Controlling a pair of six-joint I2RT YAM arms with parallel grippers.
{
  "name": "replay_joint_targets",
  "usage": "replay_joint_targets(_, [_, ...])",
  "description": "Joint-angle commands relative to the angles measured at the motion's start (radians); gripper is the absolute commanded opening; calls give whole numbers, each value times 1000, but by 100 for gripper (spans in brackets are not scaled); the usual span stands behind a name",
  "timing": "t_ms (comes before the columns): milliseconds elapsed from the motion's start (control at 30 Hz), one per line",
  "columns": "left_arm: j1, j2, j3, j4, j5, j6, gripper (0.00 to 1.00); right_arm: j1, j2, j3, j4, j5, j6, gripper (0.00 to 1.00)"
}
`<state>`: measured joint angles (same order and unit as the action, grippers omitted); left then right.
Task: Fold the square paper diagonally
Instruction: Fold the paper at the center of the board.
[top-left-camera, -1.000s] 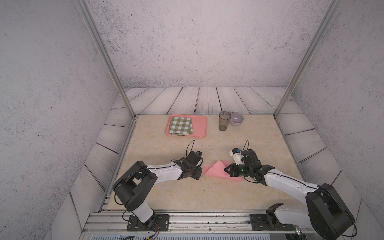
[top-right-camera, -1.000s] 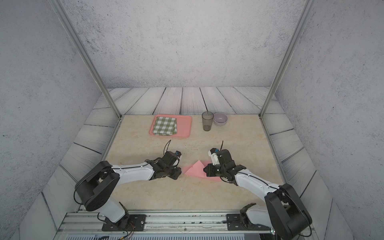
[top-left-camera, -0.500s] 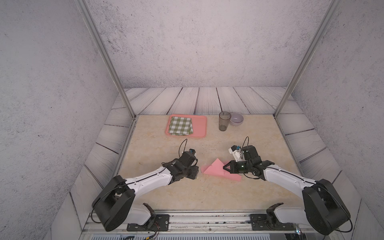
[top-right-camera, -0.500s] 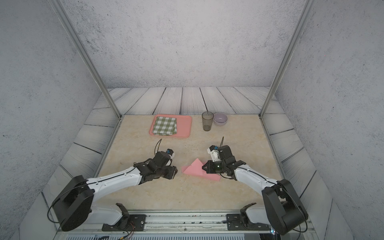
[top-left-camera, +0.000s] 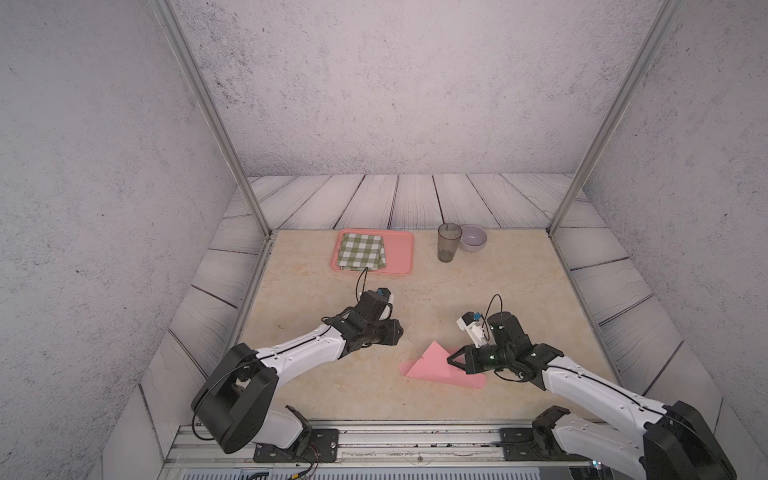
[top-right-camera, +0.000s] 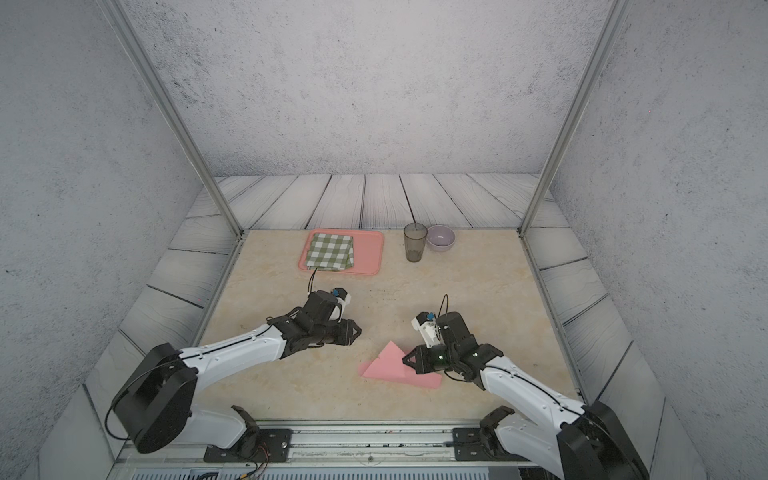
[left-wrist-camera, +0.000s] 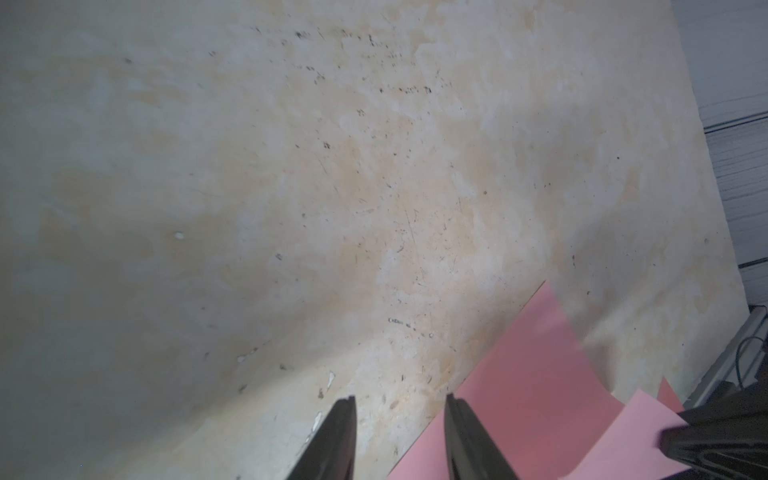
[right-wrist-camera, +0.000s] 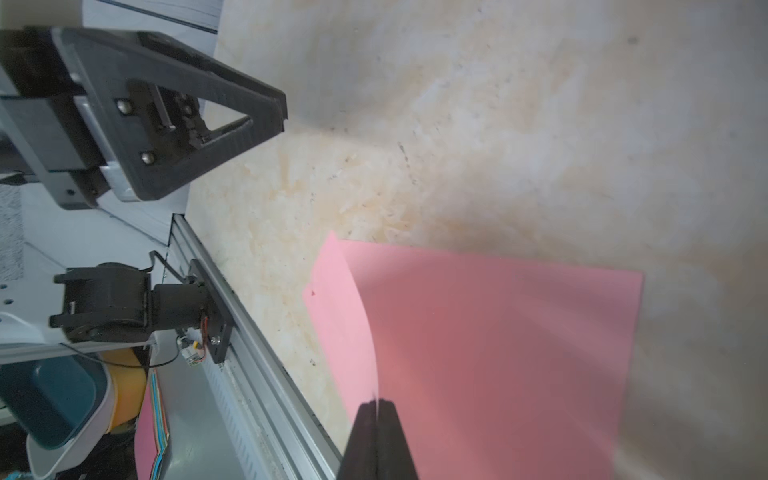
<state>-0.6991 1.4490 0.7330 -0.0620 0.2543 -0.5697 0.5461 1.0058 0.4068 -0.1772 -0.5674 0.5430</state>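
Paper (top-left-camera: 428, 370) lies on the table (top-left-camera: 374, 291) toward five o'clock, one flap raised. Our left claw (left-wrist-camera: 399, 405), at the paper's ten o'clock, hangs half spread and empty; we would press it down to hold the sheet. Our right claw (right-wrist-camera: 376, 405) pinches the raised edge; we should lay corner on corner before creasing.

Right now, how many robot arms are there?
2. The left arm stretches toward the pink paper, with the left end effector open and short of it. The right arm comes from the other side, with the right end effector pinching the paper's lifted edge. None looks hidden.
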Motion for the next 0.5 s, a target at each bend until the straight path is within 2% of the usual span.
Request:
replay_joint_targets(0, [-14, 6, -47, 113, 82, -56, 40, 5, -99, -46, -15, 101, 91, 0])
replay_joint_targets(167, [-28, -57, -109, 114, 60, -43, 41, 6, -181, -110, -55, 168, 163, 0])
replay_joint_targets(300, [-48, -89, -137, 107, 64, -14, 44, 4, -168, -148, -45, 215, 204, 0])
replay_joint_targets(467, [-93, -112, -152, 94, 37, -1, 47, -1, -113, -110, -62, 272, 220, 0])
